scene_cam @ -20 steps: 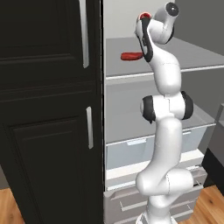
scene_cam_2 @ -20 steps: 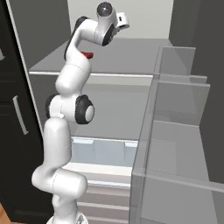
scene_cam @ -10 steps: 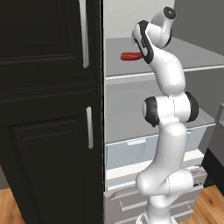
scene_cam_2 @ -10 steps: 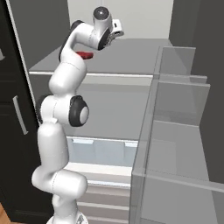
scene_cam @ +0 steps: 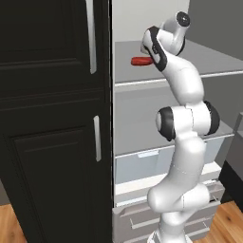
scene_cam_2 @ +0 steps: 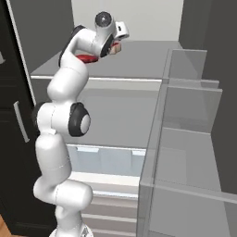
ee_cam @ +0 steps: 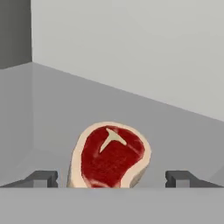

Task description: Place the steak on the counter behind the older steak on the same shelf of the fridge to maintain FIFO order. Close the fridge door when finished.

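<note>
The steak [ee_cam: 110,157], thick with a red centre and a cream rim, lies on the pale grey shelf [ee_cam: 183,131] close to the fridge's back wall. My gripper [ee_cam: 111,178] is open, its two fingertips [ee_cam: 41,178] standing wide on either side of the steak without touching it. From the base views, the hand [scene_cam_2: 111,37] reaches over the top shelf [scene_cam_2: 143,60] of the fridge [scene_cam: 142,118]. The older steak [scene_cam: 141,60], flat and dark red, lies nearer the shelf's front edge, partly behind my arm [scene_cam_2: 85,58].
Black panelled cabinet doors [scene_cam: 47,118] stand to the left of the fridge. The open fridge door with its clear bins [scene_cam_2: 185,139] rises at the right. Clear-fronted drawers [scene_cam: 142,163] and steel drawers [scene_cam: 137,218] sit below.
The hand has shifted a little left and lower over the top shelf, and the upper arm has swung with it. The older steak has not moved.
</note>
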Motion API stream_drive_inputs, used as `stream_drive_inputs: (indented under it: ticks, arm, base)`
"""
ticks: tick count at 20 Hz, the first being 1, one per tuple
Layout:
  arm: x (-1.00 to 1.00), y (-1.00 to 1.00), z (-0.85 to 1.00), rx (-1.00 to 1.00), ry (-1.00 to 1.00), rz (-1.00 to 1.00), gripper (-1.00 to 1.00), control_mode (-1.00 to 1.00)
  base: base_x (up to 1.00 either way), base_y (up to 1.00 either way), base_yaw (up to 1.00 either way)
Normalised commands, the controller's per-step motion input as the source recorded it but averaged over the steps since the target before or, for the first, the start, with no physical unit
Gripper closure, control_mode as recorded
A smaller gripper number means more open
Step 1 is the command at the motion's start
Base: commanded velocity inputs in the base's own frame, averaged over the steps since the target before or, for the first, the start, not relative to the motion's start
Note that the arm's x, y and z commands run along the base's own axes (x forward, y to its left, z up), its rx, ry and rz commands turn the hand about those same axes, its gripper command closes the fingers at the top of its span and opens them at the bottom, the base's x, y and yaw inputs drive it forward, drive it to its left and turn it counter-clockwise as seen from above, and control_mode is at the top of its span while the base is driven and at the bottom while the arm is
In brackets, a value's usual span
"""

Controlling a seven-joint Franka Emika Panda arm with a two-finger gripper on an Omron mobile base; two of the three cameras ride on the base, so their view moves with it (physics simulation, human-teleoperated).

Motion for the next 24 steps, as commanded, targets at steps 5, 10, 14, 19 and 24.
stream_drive_inputs:
  ticks: [5, 10, 14, 19, 24]
  arm:
    - [-0.95, 0.00, 0.31, 0.03, -0.13, 0.00, -1.00, -1.00]
    - [-1.00, 0.00, 0.04, 0.09, -0.10, 0.00, -1.00, -1.00]
    - [-1.00, 0.00, -0.16, 0.15, -0.14, 0.00, -1.00, -1.00]
    - [-1.00, 0.00, -0.01, 0.18, -0.03, -0.01, -1.00, -1.00]
    - [-1.00, 0.00, 0.00, 0.16, 0.00, -0.03, -1.00, -1.00]
  base:
    - [0.00, 0.00, 0.00]
    - [0.00, 0.00, 0.00]
    - [0.00, 0.00, 0.00]
    - [0.00, 0.00, 0.00]
    - [0.00, 0.00, 0.00]
